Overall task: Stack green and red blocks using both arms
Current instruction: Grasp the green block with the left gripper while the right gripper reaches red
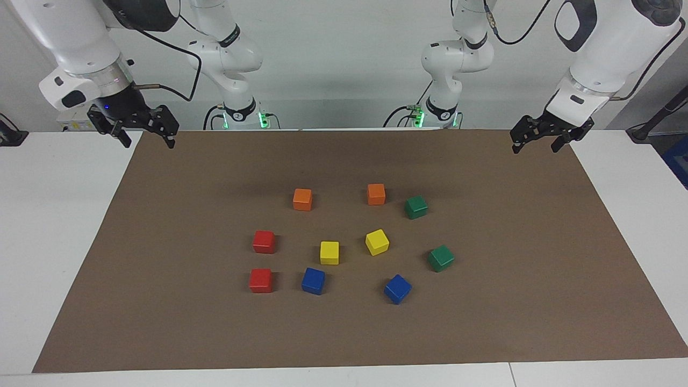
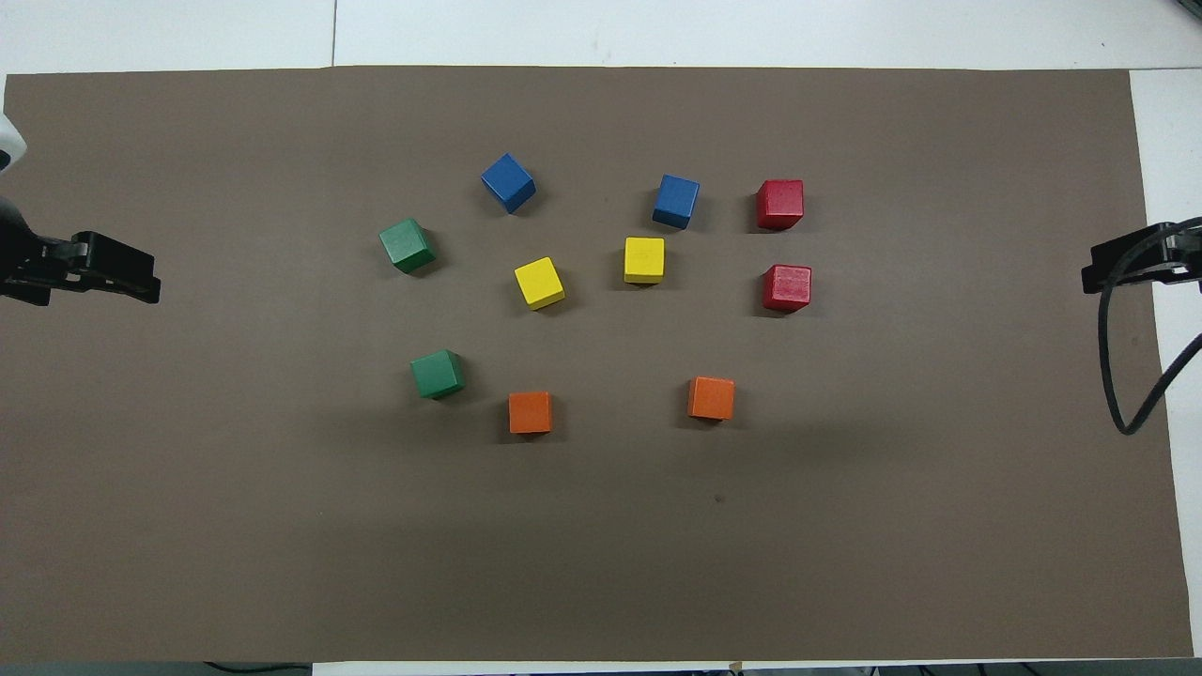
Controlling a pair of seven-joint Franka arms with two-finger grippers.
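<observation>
Both green blocks are sitting toward the left arm's end of the brown mat (image 1: 537, 269): one green block (image 1: 416, 207) right beside an orange cube (image 1: 376, 194), the other green block (image 1: 441, 258) farther from the robots, near a blue cube (image 1: 398, 288). The two red blocks are sitting toward the right arm's end, one red block (image 1: 264, 241) nearer the robots, the other red block (image 1: 260, 280) just beside a second blue cube (image 1: 313, 280). Two yellow cubes (image 1: 329, 252) are sitting in the middle. Nothing's stacked. The left gripper (image 1: 537, 144) is hanging over the mat's left side, jaws spread wide, holding nothing. The right gripper (image 1: 148, 141) is hovering over the mat's edge at its own end, also gaping and empty.
</observation>
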